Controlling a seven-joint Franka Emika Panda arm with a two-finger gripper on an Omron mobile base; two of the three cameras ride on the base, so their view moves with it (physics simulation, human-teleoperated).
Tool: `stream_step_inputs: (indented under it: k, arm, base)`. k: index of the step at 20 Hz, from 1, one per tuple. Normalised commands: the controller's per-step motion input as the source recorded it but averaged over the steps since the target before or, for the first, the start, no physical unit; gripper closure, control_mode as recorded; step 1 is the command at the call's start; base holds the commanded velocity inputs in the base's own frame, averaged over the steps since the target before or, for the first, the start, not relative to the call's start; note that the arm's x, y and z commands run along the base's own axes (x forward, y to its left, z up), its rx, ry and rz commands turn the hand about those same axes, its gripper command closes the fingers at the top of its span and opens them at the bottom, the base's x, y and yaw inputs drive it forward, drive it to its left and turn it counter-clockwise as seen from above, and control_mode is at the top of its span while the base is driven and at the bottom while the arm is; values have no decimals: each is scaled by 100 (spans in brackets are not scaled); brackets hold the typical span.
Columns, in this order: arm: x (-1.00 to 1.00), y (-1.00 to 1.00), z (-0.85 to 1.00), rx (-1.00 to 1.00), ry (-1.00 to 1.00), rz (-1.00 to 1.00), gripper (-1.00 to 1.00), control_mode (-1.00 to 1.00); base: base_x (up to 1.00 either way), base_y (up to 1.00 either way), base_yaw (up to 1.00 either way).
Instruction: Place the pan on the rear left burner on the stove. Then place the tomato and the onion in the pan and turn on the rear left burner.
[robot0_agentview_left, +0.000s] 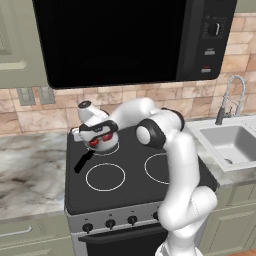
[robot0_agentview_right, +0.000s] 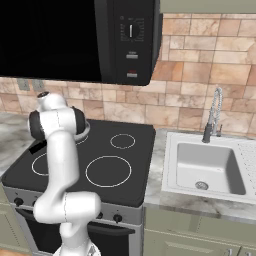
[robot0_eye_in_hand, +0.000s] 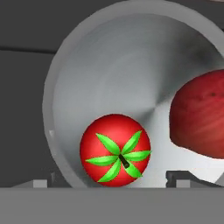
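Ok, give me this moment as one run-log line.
gripper: open, above pan | tomato: in pan, released | onion: in pan beside tomato | pan: on stove, rear left | next: probably burner knob

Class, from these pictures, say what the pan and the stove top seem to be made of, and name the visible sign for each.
The pan: probably brushed metal, grey with a soft streaked sheen across its floor. The stove top: likely black glass, flat and glossy, with thin white rings printed on it; its front panel looks like silver metal.
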Motion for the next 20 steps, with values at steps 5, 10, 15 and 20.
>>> stream_step_inputs:
  k: [5,10,15,20]
  arm:
    - [-42,-5,0,0,0,-2,-100,-100]
    - [-40,-6,1,0,-1,-2,-100,-100]
    - [-54,-5,16,0,-3,-3,-100,-100]
    - [-41,-4,44,0,-7,-3,-100,-100]
  base:
    - [0,0,0]
    - [0,0,0]
    - [0,0,0]
    - [0,0,0]
